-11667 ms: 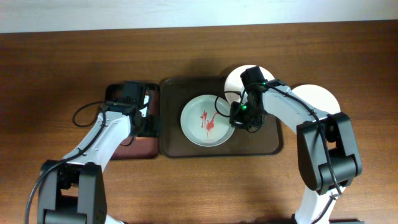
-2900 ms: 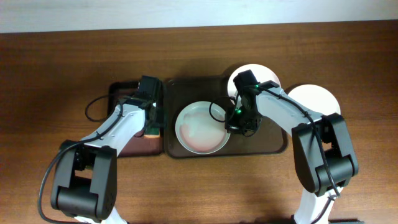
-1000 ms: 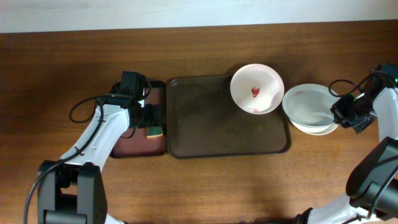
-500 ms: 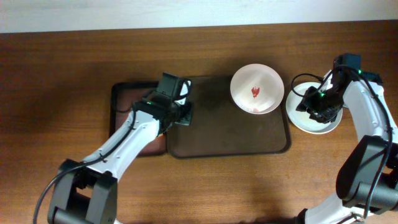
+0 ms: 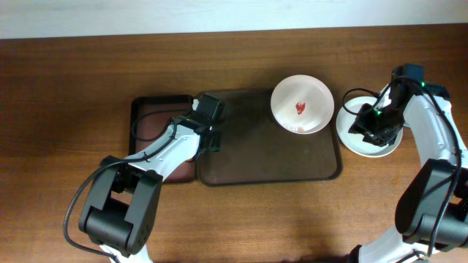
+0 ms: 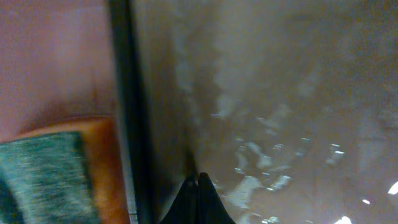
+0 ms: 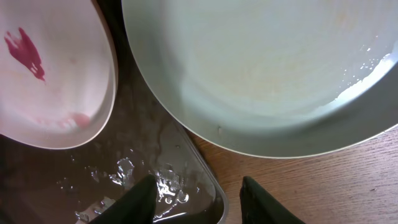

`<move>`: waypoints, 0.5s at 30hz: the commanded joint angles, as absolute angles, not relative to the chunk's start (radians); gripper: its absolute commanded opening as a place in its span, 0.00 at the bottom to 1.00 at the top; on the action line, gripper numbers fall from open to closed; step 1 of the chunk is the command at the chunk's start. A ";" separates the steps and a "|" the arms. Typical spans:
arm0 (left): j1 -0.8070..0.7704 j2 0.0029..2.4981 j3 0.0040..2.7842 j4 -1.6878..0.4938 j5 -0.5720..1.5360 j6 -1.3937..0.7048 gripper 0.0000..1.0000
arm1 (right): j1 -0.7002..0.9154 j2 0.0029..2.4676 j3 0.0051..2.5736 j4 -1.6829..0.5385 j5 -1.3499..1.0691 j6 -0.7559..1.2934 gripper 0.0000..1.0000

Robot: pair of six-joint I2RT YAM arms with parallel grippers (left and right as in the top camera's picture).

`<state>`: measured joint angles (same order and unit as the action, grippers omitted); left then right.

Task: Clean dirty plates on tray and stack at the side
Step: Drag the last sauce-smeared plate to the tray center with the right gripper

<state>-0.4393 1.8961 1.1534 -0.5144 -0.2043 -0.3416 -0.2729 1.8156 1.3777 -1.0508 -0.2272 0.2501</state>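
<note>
Overhead, the right gripper (image 5: pixel 375 126) hung over a clean pale plate (image 5: pixel 369 148) that sat on the bare tabletop (image 5: pixel 351 212), just beside the right end of the large dark tray (image 5: pixel 270 157). Its fingers (image 7: pixel 140 199) stood apart with nothing between them. The wrist view showed them on either side of the tray's wet corner, with the clean plate just ahead. The smeared plate (image 5: pixel 302 104), with a red mark in its middle, rested on the tray's far right corner, overhanging the rim, just beside the clean one. The left gripper (image 5: pixel 210 126) sat low over the tray's left edge, well apart from both plates, its fingertips pressed together on nothing. A sponge (image 6: pixel 53 171), orange with a green face, lay in the small reddish tray (image 5: pixel 157 109) alongside.
</note>
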 commanded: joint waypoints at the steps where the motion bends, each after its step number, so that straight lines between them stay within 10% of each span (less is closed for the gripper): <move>1: -0.438 1.902 1.160 -0.534 -0.338 -0.355 0.00 | -0.268 1.791 1.374 -1.059 -0.233 0.240 0.41; 15: -0.405 1.902 1.160 -0.604 -0.412 -0.355 0.00 | -0.268 1.791 1.374 -1.063 -0.281 0.239 0.40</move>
<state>-0.4286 1.8961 1.1561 -0.5808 -0.3672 -0.3424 -0.2729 1.8156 1.3777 -1.0599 -0.2611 0.2466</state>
